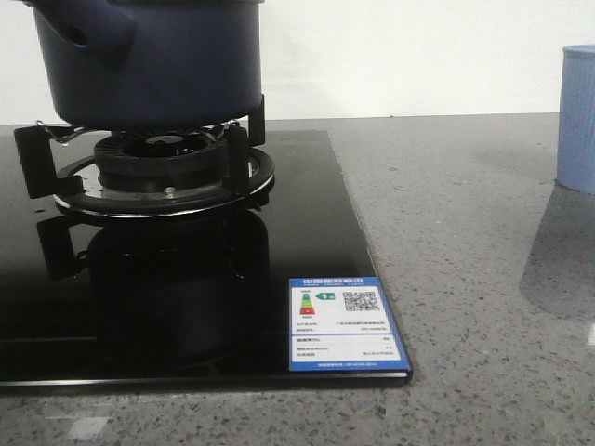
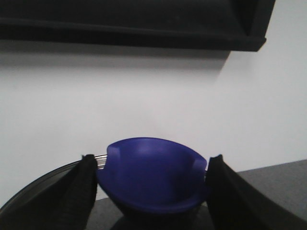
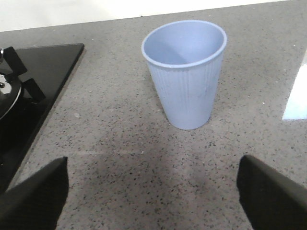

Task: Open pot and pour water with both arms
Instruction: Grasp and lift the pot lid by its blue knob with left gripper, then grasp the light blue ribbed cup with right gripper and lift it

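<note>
Left fingers (image 2: pixel 81 191) clench one blue knob (image 2: pixel 151 175); right fingers (image 3: pixel 41 189) spread before one cup (image 3: pixel 186 72); one pot (image 1: pixel 149 60).

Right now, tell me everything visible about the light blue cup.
The light blue cup is a tapered, ribbed tumbler, plastic by its look, standing upright and open on the speckled grey counter, right of the black cooktop. Nothing touches it; the inside looks empty. The right gripper is open, short of it.

Kitchen: gas hob (image 1: pixel 167 177), stone countertop (image 1: pixel 465 279)
</note>
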You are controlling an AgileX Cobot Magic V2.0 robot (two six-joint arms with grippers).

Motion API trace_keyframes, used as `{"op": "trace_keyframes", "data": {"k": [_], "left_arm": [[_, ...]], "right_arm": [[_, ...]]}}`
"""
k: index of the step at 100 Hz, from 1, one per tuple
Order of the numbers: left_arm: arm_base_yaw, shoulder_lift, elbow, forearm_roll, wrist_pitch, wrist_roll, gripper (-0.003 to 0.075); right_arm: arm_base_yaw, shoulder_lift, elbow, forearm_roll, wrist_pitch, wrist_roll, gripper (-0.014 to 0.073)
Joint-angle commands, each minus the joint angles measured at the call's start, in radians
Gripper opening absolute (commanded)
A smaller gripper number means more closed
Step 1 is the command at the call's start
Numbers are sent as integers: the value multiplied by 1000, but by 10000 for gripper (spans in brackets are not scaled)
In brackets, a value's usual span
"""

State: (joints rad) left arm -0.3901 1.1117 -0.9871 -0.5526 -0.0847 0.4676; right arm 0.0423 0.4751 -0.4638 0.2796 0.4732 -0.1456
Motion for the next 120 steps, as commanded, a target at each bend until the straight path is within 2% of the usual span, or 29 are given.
{"op": "trace_keyframes", "data": {"k": [1,23,55,80,120], "left_arm": [[32,-51,-40,0,-82,2,377],[89,-87,-40,0,-52,2,377],[99,-113,-40,0,-54,2,377],[99,-116,-40,0,-54,2,377],[99,-116,-40,0,-54,2,377]], "right_arm": [[2,39,4,-3,-137,-15,622],[2,201,14,-3,-294,-34,622],[19,499,14,-3,-542,-34,622],[99,617,14,-31,-745,-34,622],[98,778,14,-30,-987,-34,622]]}}
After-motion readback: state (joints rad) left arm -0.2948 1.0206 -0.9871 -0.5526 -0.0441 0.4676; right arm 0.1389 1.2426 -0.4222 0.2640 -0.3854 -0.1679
